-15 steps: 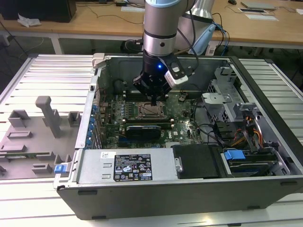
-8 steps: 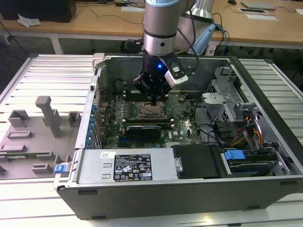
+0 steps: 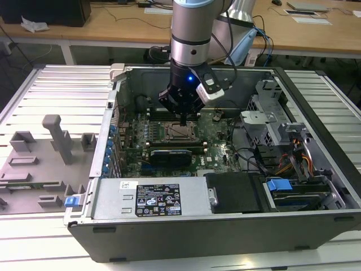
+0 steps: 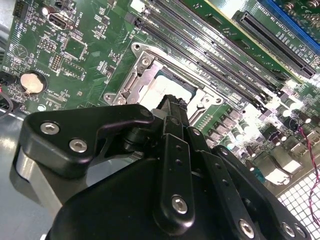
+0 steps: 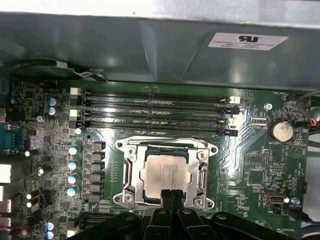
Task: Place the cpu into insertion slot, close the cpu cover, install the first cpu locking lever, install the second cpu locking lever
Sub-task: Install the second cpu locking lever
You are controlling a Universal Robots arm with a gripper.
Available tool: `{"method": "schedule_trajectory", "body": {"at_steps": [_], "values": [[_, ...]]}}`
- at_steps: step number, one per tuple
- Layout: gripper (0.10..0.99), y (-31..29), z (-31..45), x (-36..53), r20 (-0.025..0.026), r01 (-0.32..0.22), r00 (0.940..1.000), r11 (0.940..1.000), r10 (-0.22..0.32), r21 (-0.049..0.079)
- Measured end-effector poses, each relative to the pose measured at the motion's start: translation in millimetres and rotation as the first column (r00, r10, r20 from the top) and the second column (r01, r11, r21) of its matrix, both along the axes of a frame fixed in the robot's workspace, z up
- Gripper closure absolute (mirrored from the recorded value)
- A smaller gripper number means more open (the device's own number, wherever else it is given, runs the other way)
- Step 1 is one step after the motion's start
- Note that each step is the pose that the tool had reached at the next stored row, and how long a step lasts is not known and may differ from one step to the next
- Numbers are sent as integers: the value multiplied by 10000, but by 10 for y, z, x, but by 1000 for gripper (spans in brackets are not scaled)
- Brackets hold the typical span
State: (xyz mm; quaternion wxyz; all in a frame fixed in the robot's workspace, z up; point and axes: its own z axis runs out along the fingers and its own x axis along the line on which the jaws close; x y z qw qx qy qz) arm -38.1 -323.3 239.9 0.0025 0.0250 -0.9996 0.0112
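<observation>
The cpu [image 5: 164, 172], a silvery-tan square chip, lies flat in the insertion slot [image 3: 181, 133] on the green motherboard. The cpu cover [image 5: 131, 170], a silvery frame, lies down around the chip, and its cut-out shows the chip's top. A thin wire lever [image 5: 175, 141] runs along the socket edge nearest the memory slots. My gripper [image 5: 171, 194] is shut, its two narrow black fingertips pressed together with nothing between them. The tips stand above the socket, just over the frame. In the second wrist view the gripper [image 4: 172, 102] hides part of the cover [image 4: 145, 75].
Several long black memory slots [image 5: 155, 112] lie beside the socket, with the grey case wall [image 5: 150, 45] behind them. A coin battery [image 5: 280, 131] sits nearby. A black card [image 3: 169, 153], the power supply [image 3: 152, 197] and a drive cage [image 3: 282, 147] crowd the case. A grey fixture [image 3: 45, 158] lies outside.
</observation>
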Motion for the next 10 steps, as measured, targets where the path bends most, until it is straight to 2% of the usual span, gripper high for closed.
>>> {"method": "schedule_trajectory", "body": {"at_steps": [4,10], "values": [[980,0,5,0,0,0,10000,10000,0,0],[980,-128,5,0,0,-1,10000,10000,1,-1]]}}
